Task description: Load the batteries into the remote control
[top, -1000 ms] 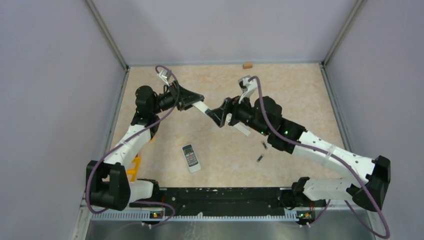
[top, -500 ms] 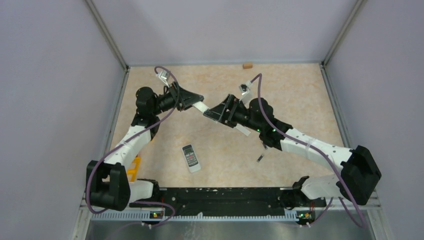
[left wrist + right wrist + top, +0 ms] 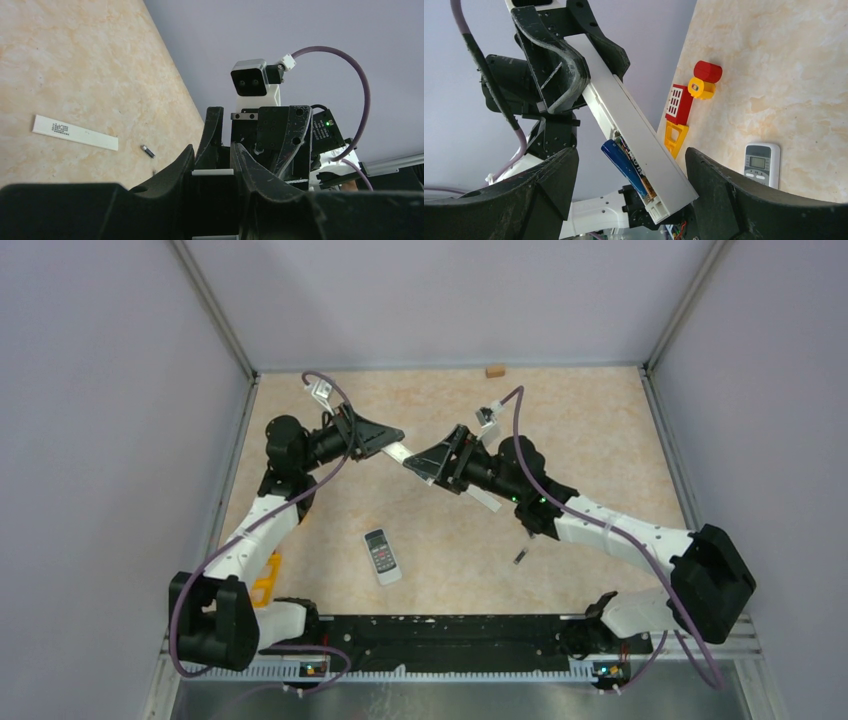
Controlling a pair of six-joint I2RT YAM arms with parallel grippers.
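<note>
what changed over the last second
The right arm swung its rear links leftward, and the right gripper edged down and left along the white remote held by the left gripper. The left arm shifted slightly left. Nothing was grasped or released. The second remote and the loose batteries on the table stayed put.

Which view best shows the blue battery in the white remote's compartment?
Right wrist view: the blue battery lies in the open compartment of the white remote, close up. The overhead view cannot resolve it; the left wrist view shows only the remote's end.
</note>
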